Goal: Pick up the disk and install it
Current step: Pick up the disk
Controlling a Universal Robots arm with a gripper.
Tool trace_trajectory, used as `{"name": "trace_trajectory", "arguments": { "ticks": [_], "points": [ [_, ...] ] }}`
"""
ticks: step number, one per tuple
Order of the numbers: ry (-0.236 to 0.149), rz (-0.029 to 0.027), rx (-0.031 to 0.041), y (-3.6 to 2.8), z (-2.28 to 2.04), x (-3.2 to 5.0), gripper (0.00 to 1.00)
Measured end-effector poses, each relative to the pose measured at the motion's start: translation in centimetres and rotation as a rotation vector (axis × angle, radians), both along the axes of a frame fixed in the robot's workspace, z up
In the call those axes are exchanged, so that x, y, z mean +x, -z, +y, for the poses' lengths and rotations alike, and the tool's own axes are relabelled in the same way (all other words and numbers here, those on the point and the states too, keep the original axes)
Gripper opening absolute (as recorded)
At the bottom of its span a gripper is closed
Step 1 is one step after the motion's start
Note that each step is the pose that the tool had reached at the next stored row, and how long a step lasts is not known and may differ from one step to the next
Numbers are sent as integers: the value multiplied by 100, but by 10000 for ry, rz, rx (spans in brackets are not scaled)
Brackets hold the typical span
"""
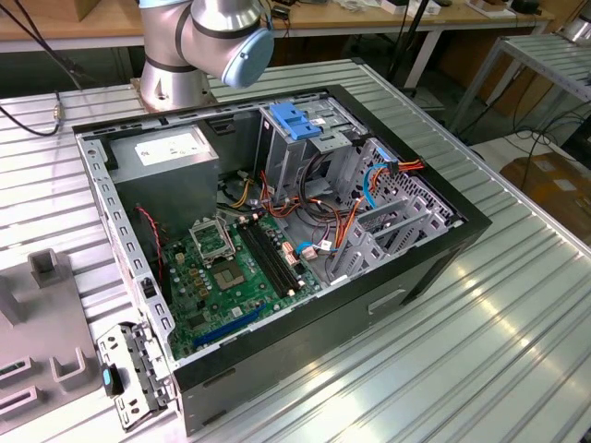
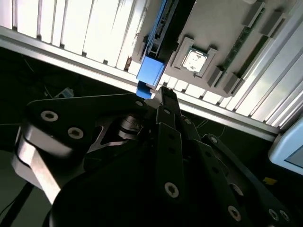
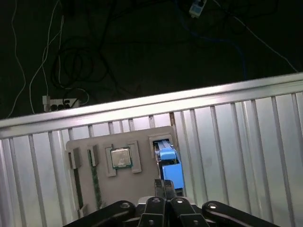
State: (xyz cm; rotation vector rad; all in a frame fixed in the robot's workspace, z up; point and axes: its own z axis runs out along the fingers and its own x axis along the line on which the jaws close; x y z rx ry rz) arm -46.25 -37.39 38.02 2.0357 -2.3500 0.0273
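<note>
Zero steps complete | computer case (image 1: 434,242) lies open | grey fixture tray (image 3: 128,189) holds the disk (image 3: 169,163) on edge in its slot | gripper (image 3: 164,187) hovers near the disk's blue rail, clenched on nothing | pick-up and install both remain

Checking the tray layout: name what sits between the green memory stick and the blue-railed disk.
In the first wrist view, a square silver processor chip lies between the thin green memory stick and the blue-railed disk.
</note>
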Motion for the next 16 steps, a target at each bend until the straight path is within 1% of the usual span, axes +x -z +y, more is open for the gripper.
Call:
{"name": "trace_trajectory", "arguments": {
  "ticks": [3, 5, 9, 13, 16],
  "points": [
    [-258, -110, 0, 24, 1, 12, 11],
    [-340, -137, 1, 41, 1, 22, 11],
    [-406, -138, 0, 76, 2, 32, 11],
    [-406, -138, 3, 134, 8, 32, 11],
    [-406, -139, 5, 172, 11, 31, 29]
  ]
}}
